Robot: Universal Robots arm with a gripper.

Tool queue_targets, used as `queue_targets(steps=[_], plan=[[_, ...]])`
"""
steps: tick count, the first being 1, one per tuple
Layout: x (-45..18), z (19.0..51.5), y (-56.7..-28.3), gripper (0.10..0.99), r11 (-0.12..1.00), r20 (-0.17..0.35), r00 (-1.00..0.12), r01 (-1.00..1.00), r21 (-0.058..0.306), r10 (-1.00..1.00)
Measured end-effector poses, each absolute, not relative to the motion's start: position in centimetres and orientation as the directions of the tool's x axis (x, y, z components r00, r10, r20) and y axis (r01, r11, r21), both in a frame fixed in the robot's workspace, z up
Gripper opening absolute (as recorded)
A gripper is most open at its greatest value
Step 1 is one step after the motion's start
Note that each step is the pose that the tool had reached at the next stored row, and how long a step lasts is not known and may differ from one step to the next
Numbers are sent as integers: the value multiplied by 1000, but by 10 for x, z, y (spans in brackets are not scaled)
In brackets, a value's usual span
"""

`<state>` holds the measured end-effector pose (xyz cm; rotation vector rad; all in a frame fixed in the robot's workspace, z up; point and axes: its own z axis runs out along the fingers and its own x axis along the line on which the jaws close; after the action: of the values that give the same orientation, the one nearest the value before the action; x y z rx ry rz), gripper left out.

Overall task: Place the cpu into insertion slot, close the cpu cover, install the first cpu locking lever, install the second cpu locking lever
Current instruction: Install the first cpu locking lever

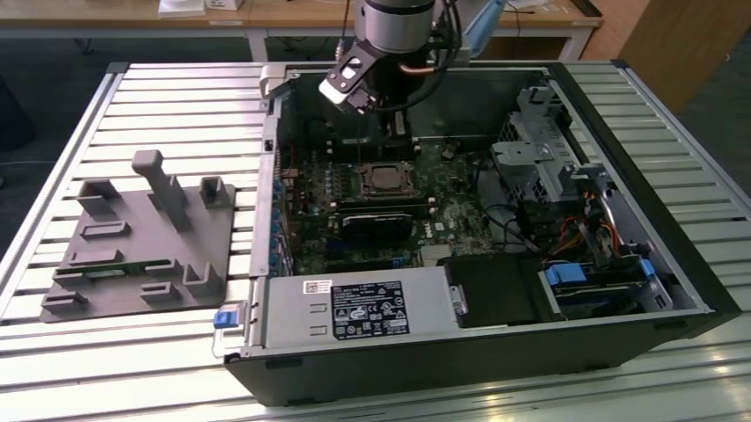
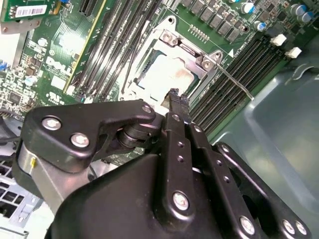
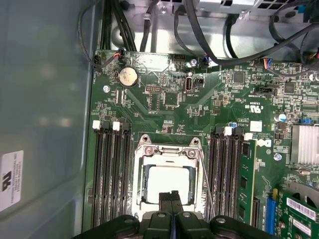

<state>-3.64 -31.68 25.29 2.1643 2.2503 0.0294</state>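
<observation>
end effector (image 3: 170, 198): fingers pressed together, nothing between them; tips hang over one edge of the cpu cover (image 3: 167, 155); cannot tell whether they touch it
cpu (image 3: 167, 180): in the insertion slot (image 3: 143, 185), flat, silver top showing through the cover's cut-out
cover: looks folded down over the chip, framing it on all sides
lever (image 3: 205, 186): thin metal rod beside the slot, between it and the memory slots (image 3: 224, 174); looks unhooked, not sure
around: green memory stick (image 3: 245, 184) just past those slots; coin battery (image 3: 127, 76) well apart; all inside the computer case (image 1: 657, 202) on the slatted desk (image 1: 141, 88); grey fixture (image 1: 141, 237) beside the case
risk 1: tip slides off the thin rod, likely because of the narrow contact, and jabs the memory slots or the board
risk 2: push lands on the chip top instead of the frame, which could scratch it or load the pins below
risk 3: if the rod isn't caught under its hook, the cover may spring up
risk 4: arm body close to the case wall, so a sideways sweep could knock it
writing: white sticker (image 3: 10, 177) on the case wall, black label (image 1: 366, 309) on the power supply, white print on the board; text not transcribed
</observation>
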Motion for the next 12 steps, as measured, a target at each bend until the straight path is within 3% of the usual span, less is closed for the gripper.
queue_targets(steps=[9, 12], plan=[[-36, 269, -317, 106, 42, -1, -42, 999, 27, 999], [-36, 269, -317, 106, 92, -1, -92, 995, 27, 996]])
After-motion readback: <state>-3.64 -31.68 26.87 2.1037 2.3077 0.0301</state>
